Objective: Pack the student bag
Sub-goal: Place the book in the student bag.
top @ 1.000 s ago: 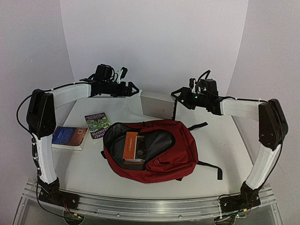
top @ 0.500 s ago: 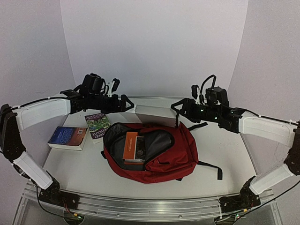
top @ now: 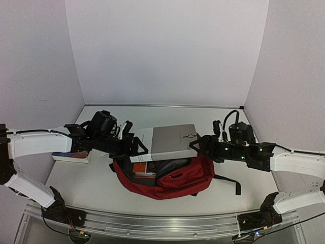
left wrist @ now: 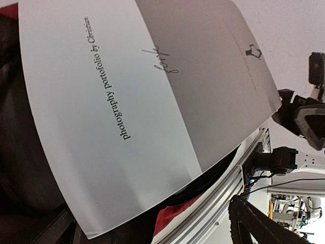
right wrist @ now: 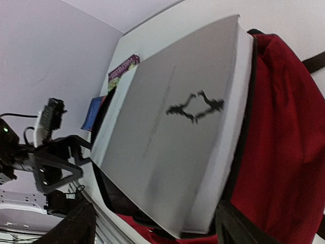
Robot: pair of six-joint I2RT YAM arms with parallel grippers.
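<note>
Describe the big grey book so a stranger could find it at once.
Find the dark red fabric backpack mid-table. Resting across its top is a large pale grey book. Its size and plain cover set it apart from the smaller blue book beside the bag.

A large book (top: 170, 141) lies over the student bag (top: 190, 178), with another book (top: 144, 169) inside underneath.

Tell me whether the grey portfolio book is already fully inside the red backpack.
No: the grey portfolio book is over the mouth of the student bag, with its whole cover showing in the top view.
</note>
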